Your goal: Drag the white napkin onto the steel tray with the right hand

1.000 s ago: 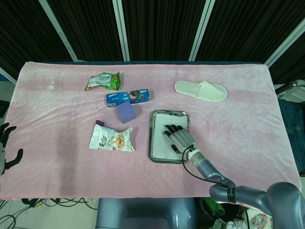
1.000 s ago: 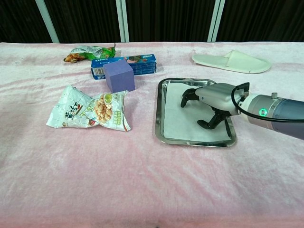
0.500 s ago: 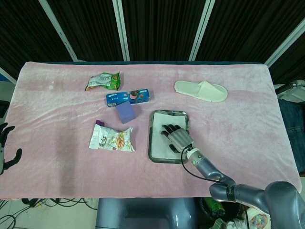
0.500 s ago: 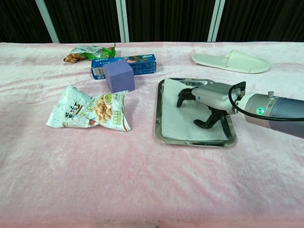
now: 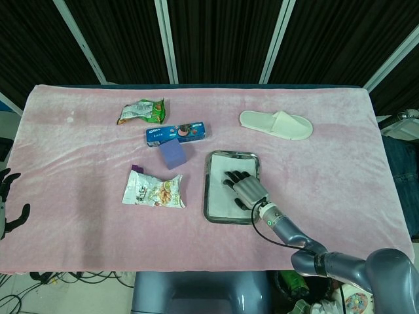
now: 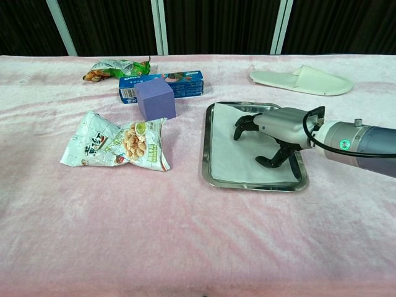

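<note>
Now, left hand (image 5: 8,203) idle off table edge at 9 o'clock, fingers apart, holding nothing. Printed snack bag (image 6: 117,143), purple cube (image 6: 155,99), blue biscuit box (image 6: 162,85), green wrapper (image 6: 115,67) lie at tray's 9 to 11 o'clock, cube against box, no obstruction. White napkin (image 6: 238,158) lies flat inside rectangular steel tray (image 6: 206,143). Right hand (image 6: 267,133) arched over napkin, fingertips down on it, gripping nothing. Drag looks finished; next: lift hand straight up without snagging cloth. White slipper (image 6: 302,80) at 1 o'clock, clear.

Right hand (image 6: 272,132) palm-down, fingers (image 6: 242,125) arched and spread; left hand (image 5: 8,199) off the left edge, fingers apart.
</note>
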Tool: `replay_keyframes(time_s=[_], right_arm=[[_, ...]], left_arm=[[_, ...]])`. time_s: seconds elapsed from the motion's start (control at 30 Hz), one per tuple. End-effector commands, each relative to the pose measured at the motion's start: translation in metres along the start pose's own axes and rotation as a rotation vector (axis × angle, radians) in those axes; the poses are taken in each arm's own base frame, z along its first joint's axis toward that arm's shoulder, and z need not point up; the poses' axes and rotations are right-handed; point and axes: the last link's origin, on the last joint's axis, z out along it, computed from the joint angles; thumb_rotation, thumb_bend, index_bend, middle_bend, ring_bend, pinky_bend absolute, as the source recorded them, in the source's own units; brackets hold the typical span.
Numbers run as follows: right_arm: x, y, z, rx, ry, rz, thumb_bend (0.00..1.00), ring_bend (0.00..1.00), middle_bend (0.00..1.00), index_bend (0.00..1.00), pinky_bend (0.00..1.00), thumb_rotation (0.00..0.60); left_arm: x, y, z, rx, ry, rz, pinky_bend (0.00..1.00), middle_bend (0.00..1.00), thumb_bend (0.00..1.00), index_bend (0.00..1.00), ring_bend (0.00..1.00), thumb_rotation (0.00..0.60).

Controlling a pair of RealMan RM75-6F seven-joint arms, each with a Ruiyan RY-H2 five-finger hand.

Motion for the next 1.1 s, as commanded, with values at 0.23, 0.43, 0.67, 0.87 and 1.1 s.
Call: replay_keyframes(time_s=[0.23,0.43,0.67,0.87,1.1], right_arm=[[0.003,-0.001,0.0,-0.034,0.04,0.016,0.35,0.11,0.08,0.25,0.19,0.6],[0.01,0.005,-0.007,-0.046,0.059,0.015,0.35,0.11,0.08,0.25,0.19,0.6],[0.026,0.013,-0.028,-0.048,0.138,0.041,0.35,0.11,0.08,0.25,0.19,0.6],[0.04,0.041,-0.059,-0.128,0.207,0.048,0.33,0.11,0.07,0.2,0.19,0.6],[0.052,0.102,-0.131,-0.279,0.292,0.15,0.3,0.11,0.07,0.18,0.18,0.6]], left_arm=[[0.0,0.0,0.0,-0.001,-0.001,0.002,0.01,0.08,0.37,0.18,0.0,0.6],[0.0,0.0,0.001,-0.002,-0.002,0.005,0.01,0.08,0.38,0.18,0.0,0.6],[0.0,0.0,0.001,-0.006,0.001,0.009,0.01,0.08,0.37,0.18,0.0,0.6],[0.001,0.0,0.0,-0.01,0.009,0.011,0.01,0.08,0.38,0.18,0.0,0.6],[0.003,0.001,-0.002,-0.023,0.026,0.012,0.01,0.08,0.38,0.18,0.0,0.6]])
